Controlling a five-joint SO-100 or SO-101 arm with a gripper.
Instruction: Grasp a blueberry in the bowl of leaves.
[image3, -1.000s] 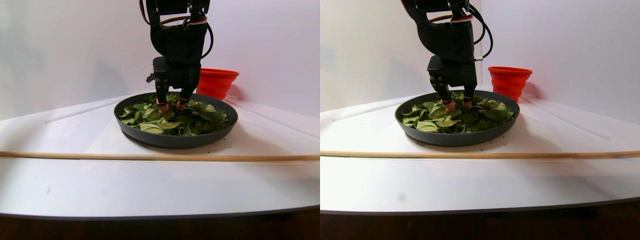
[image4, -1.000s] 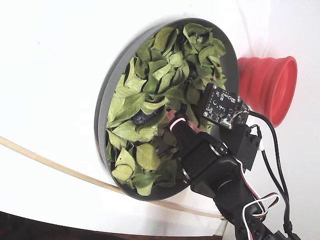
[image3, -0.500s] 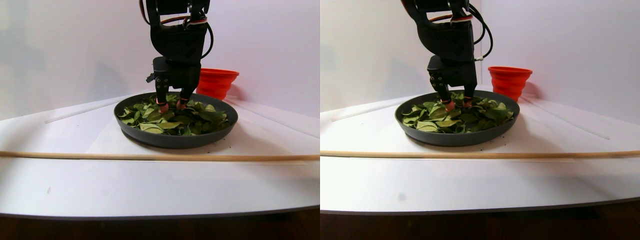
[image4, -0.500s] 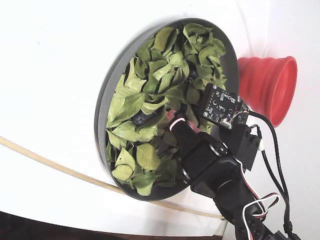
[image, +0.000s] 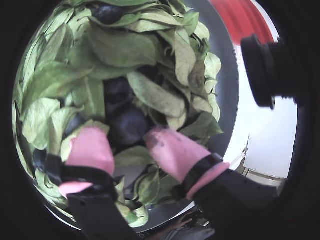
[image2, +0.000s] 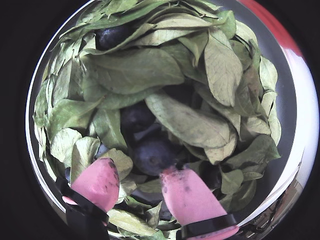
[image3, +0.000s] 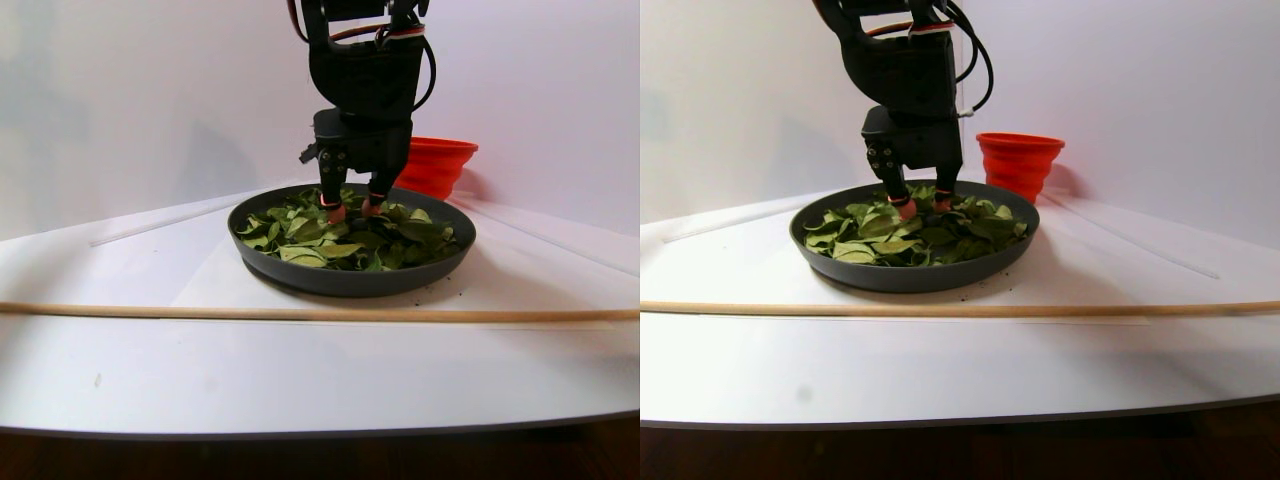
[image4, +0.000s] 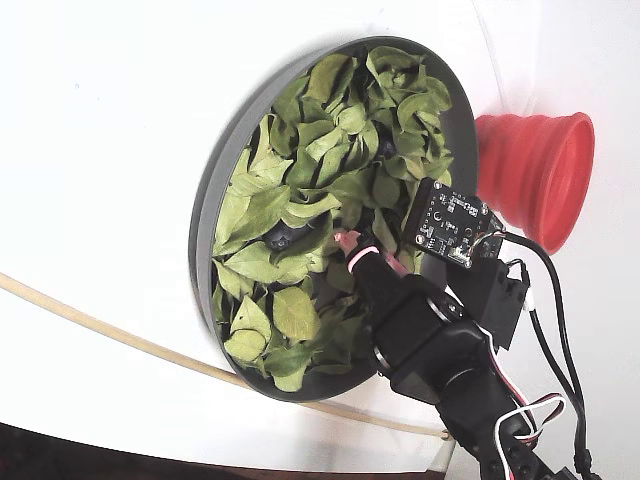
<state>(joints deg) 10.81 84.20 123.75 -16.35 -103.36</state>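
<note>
White bench (image3: 300, 380) is carrying everything, with a thin wooden stick (image3: 300, 313) lying across it in front of the bowl. Black arm (image4: 440, 350) is reaching down into the bowl (image4: 205, 215), a wide dark-grey dish sitting mid-bench. Red ribbed cup (image4: 535, 175) is standing just beside the bowl's far rim, apart from the arm. Leaves (image2: 135, 70) are filling the bowl, green, some curled and yellowish, covering most of the berries. Jaws (image2: 140, 182) are spread apart, pink tips (image: 90, 147) pressing down among the leaves, gripping nothing. Blueberry (image2: 152, 152) is sitting in a gap in the leaves near the bowl's middle, right ahead of the tips and roughly between them; whether a tip is touching it, cannot tell. Second dark berry (image2: 136, 116) is lying just behind it, a third (image2: 112, 35) is peeking out near the far rim in both wrist views.
</note>
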